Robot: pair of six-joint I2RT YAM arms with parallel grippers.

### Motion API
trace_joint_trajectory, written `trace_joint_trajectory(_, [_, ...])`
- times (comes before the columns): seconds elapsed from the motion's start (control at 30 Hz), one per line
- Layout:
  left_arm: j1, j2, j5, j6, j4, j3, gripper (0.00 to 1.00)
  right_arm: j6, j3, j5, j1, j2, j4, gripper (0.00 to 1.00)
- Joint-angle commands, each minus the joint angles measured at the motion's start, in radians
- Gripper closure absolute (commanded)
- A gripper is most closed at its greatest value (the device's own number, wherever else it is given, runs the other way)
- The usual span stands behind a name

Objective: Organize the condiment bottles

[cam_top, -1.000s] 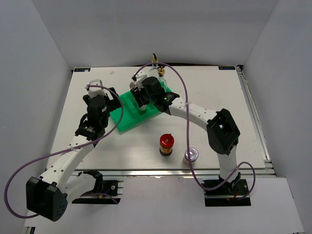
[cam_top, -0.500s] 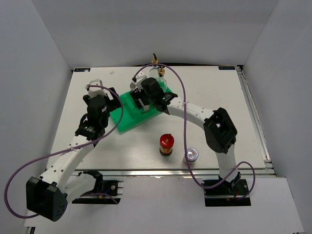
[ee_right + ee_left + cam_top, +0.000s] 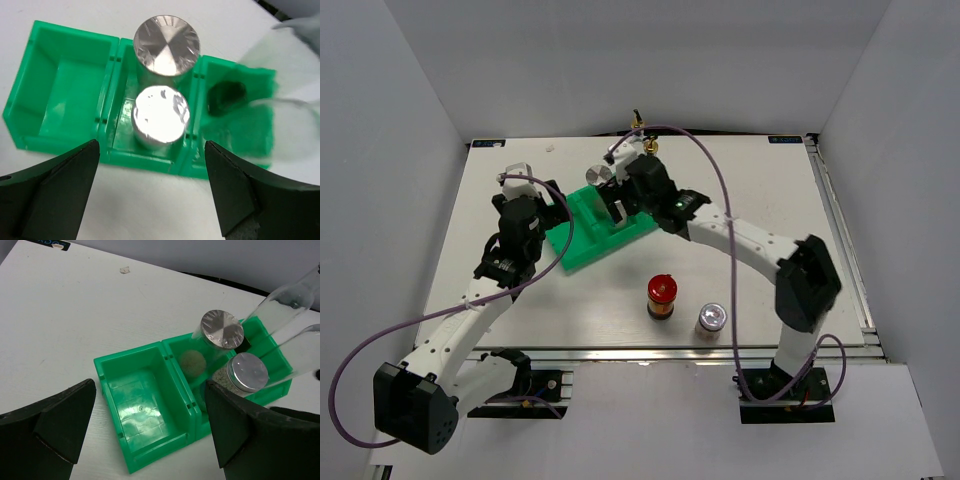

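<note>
The right hand [image 3: 151,150] hangs spread wide over the green tray [image 3: 30,112], one finger to each side of a shaker jar [image 3: 160,115] and gripping nothing. That jar stands in the middle compartment, touching or just beside a second shaker jar [image 3: 166,45] behind it. At the tray's end a clear glass cruet [image 3: 280,300] and a second cruet [image 3: 305,342] rise. Their bases are hidden, so I cannot tell whether they stand inside the end compartment or beside it, and a dark patch there is too blurred to name. The left hand [image 3: 150,402] hovers spread and empty by the tray's other end. Well apart, near the front edge of the bench [image 3: 770,190], stand a red-lidded jar [image 3: 661,296] and a third shaker jar [image 3: 711,319].
</note>
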Motion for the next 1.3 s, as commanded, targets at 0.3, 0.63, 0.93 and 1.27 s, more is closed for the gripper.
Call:
trace_joint_trajectory(0.3, [-0.010, 0.006, 0.266, -0.014, -0.003, 0.040, 0.02, 0.129, -0.472, 0.165, -0.033, -0.571, 0.071, 0.11])
trace_joint_trajectory(0.63, [-0.351, 0.144, 0.263, 0.002, -0.057, 0.147, 0.02, 0.315, -0.761, 0.120, -0.394, -0.910, 0.050, 0.10])
trace_joint_trajectory(0.93, [-0.579, 0.248, 0.300, 0.012, -0.164, 0.192, 0.02, 0.341, -0.835, 0.075, -0.549, -0.968, 0.037, 0.11])
trace_joint_trajectory(1.27, [-0.700, 0.366, 0.275, 0.016, -0.270, 0.216, 0.02, 0.314, -0.849, 0.017, -0.573, -0.933, 0.056, 0.11])
